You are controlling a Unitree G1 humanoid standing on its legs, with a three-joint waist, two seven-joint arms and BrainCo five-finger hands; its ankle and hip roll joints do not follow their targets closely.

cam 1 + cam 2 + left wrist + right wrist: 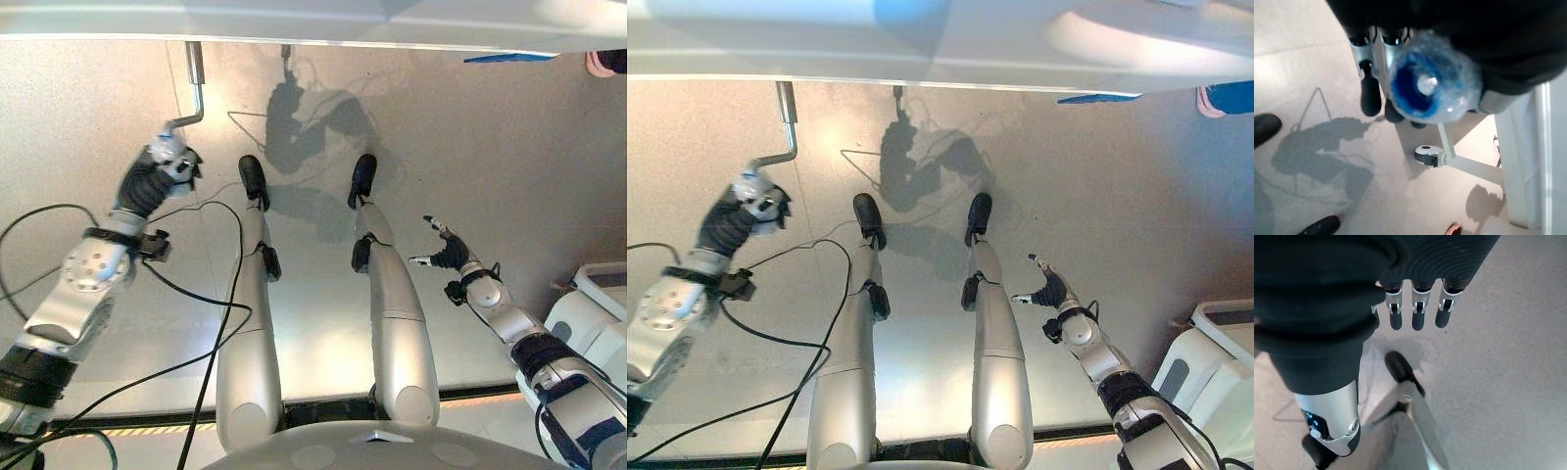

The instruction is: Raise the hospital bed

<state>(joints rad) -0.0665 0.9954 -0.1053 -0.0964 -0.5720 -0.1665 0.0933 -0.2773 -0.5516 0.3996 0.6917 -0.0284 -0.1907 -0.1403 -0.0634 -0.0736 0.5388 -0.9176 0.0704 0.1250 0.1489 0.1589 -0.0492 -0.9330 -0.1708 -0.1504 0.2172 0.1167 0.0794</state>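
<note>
The left hand (168, 162) is curled round the wrapped grip of the bent metal crank handle (195, 93), which hangs from under the white edge of the hospital bed (294, 22) at the far side of the floor. In the left wrist view the grip end shows as a round knob w/ clear bubbly wrap over blue tape (1432, 84), and the dark-tipped fingers (1370, 95) are bent close beside it, so the hold looks closed and firm. A white frame leg w/ a small caster wheel (1426, 155) stands beyond it.

The right hand (446, 250) hangs free over the grey floor (529, 166), well apart from the crank, fingers straight and relaxed, holding nothing; it seems idle.

Progress, as I judge: reach and grasp are done, approx. the first part only. How much the bed is already raised I cannot tell; its top is not visible. What is left: to turn the crank in circles till the bed goes up, then release.
</note>
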